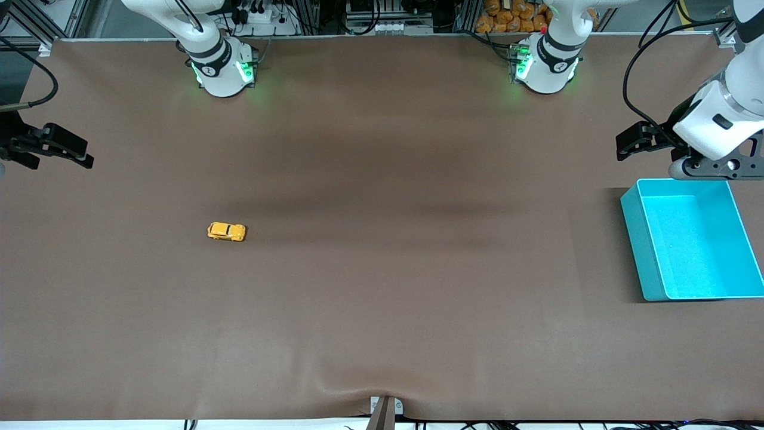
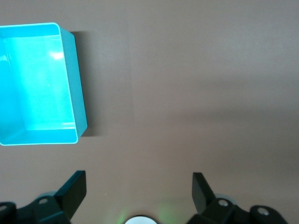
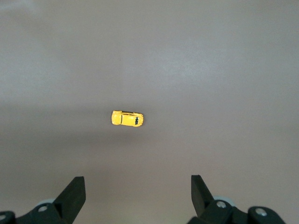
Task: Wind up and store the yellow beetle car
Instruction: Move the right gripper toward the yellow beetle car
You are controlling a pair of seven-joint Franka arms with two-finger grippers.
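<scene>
Resting on matte brown tabletop [image 1: 382, 298]: rounded glossy yellow beetle car [image 1: 227, 232].

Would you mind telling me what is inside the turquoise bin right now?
Nothing: the turquoise bin shows only its bare floor, fully visible. The yellow beetle car sits on the table.

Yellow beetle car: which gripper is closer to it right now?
Right. The right gripper hangs at the yellow beetle car's end of the table; the left gripper hangs by the turquoise bin.
</scene>
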